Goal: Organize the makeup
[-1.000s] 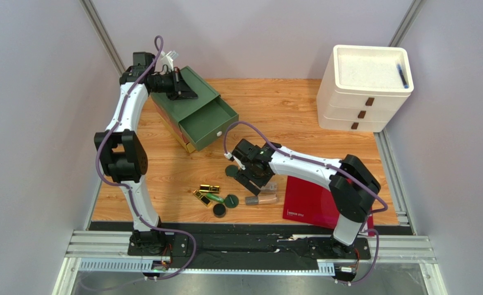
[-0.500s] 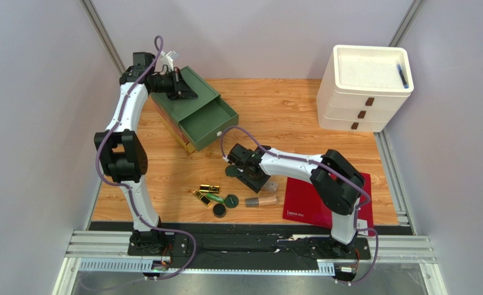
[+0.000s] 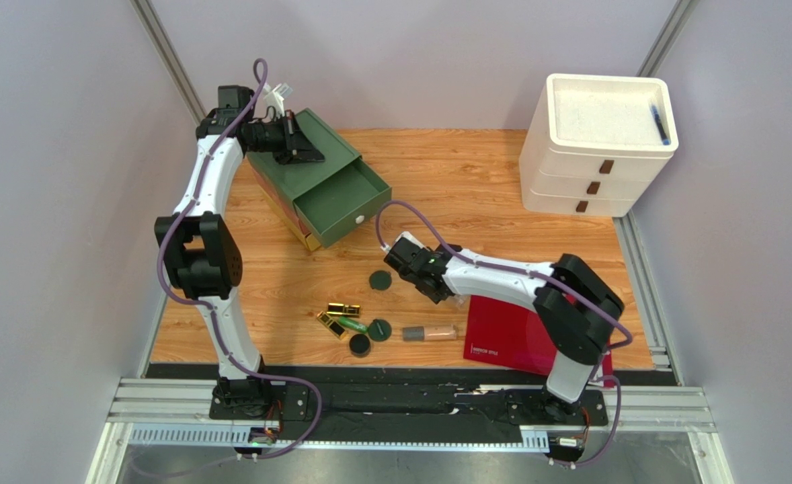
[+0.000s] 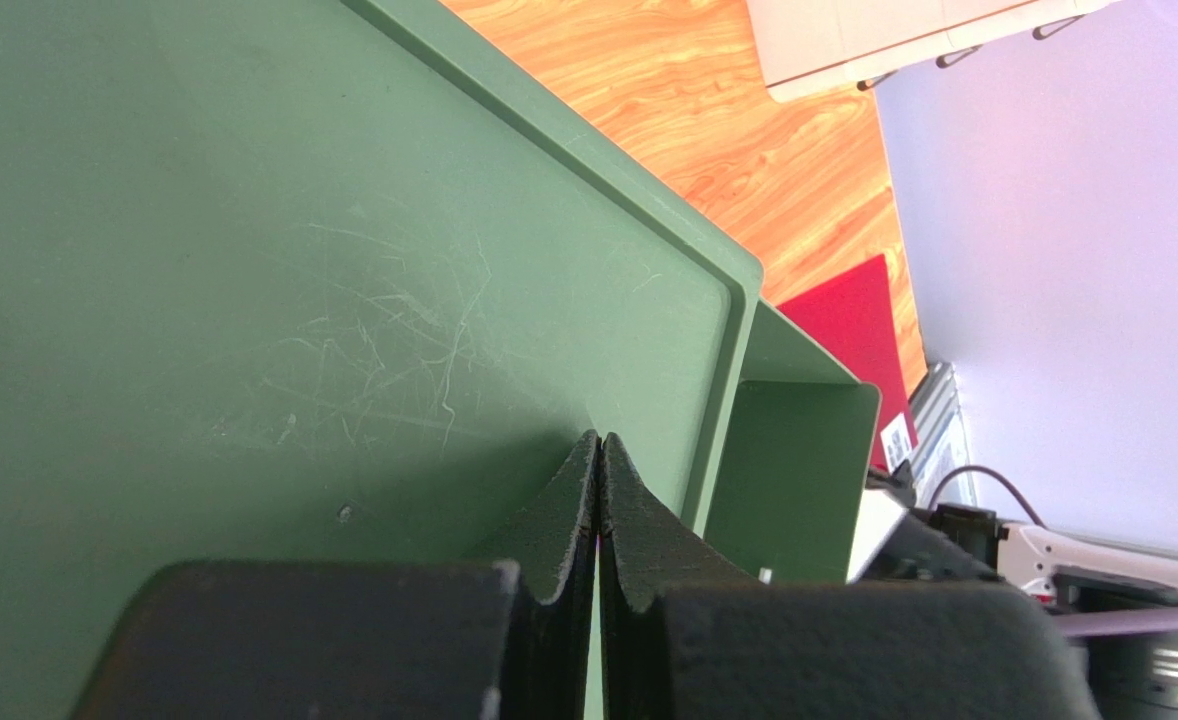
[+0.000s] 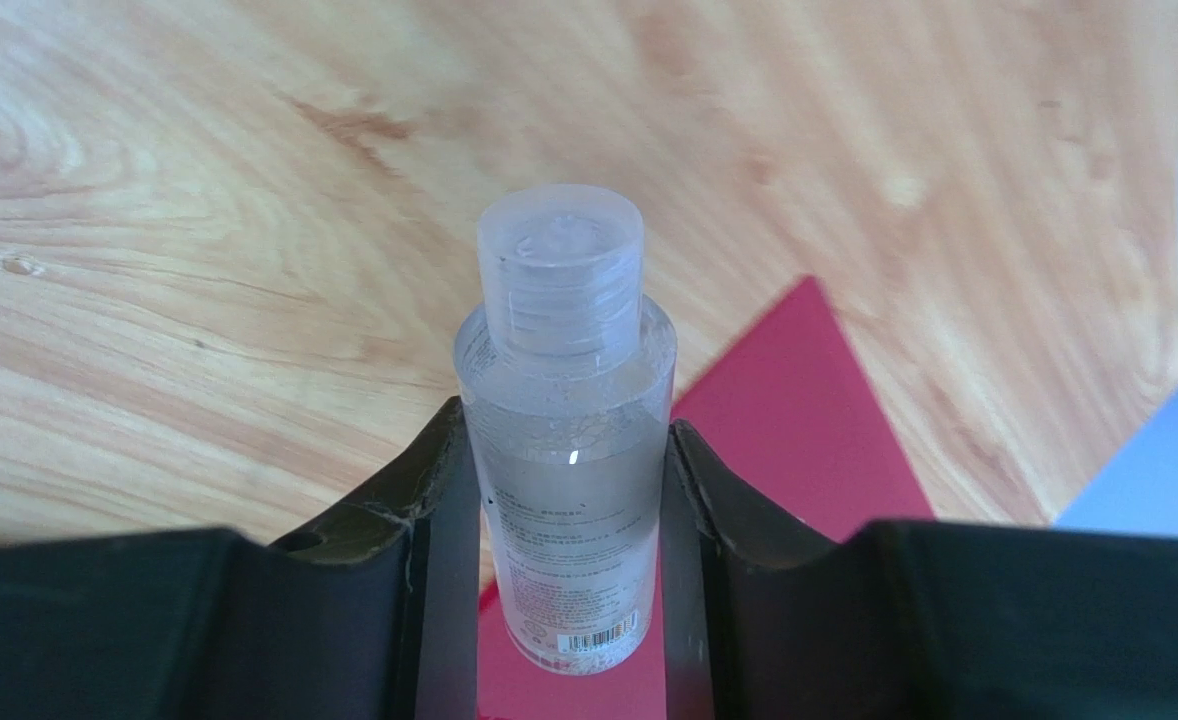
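My right gripper [image 5: 568, 423] is shut on a small clear bottle, its pads pressed on both sides and the cap pointing away. From above, this gripper [image 3: 438, 286] hangs by the red sheet's far left corner. On the wood to its left lie three dark green compacts [image 3: 378, 281] [image 3: 378, 327] [image 3: 360, 345], gold lipstick tubes [image 3: 344, 309], a green tube [image 3: 349, 326] and a brownish lip-gloss tube [image 3: 429, 330]. My left gripper [image 4: 598, 444] is shut and empty, tips resting on top of the green drawer box [image 4: 325, 270].
The green box [image 3: 321, 151] stands at the back left with its top drawer [image 3: 341, 205] pulled open. A white three-drawer unit [image 3: 597, 141] fills the back right corner. The flat red sheet [image 3: 516, 338] lies at the front right.
The right gripper's jaws have closed onto the clear bottle, and its wrist has turned and shifted slightly right. The left arm has not moved.
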You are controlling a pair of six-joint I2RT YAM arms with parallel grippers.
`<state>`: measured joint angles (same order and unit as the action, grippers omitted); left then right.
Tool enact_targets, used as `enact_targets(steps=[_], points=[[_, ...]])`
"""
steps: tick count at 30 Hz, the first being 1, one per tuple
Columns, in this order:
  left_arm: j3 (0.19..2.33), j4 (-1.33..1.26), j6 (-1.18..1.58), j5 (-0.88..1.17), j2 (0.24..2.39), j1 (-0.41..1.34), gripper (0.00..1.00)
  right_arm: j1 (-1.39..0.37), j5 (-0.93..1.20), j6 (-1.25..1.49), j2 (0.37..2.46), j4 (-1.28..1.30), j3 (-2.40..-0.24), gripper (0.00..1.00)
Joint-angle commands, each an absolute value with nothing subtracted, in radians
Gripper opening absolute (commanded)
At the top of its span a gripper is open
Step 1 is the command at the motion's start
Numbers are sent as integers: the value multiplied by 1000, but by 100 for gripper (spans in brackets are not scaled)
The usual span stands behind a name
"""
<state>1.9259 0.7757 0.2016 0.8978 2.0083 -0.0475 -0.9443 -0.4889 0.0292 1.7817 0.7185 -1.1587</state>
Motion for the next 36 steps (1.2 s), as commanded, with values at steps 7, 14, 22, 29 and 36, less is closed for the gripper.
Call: enact_targets(steps=[7,14,22,29,36], points=[[1875,905,126,703,2118,-52,0,-936,-655,-70,1520,614,-1311,0],[1873,902,121,713,2117,-52,0,-904,-559,-95,1609,601,-1674,0],[1858,885,129,730,2111,-51,0,-900,-497,-178,1840,523,-1923,0],[1864,882,133,738,2112,-52,0,-900,-388,-123,1985,525,-2124,0],[1873,893,123,744,2118,-52,0,-899,-373,-103,2006,482,-2120,0]])
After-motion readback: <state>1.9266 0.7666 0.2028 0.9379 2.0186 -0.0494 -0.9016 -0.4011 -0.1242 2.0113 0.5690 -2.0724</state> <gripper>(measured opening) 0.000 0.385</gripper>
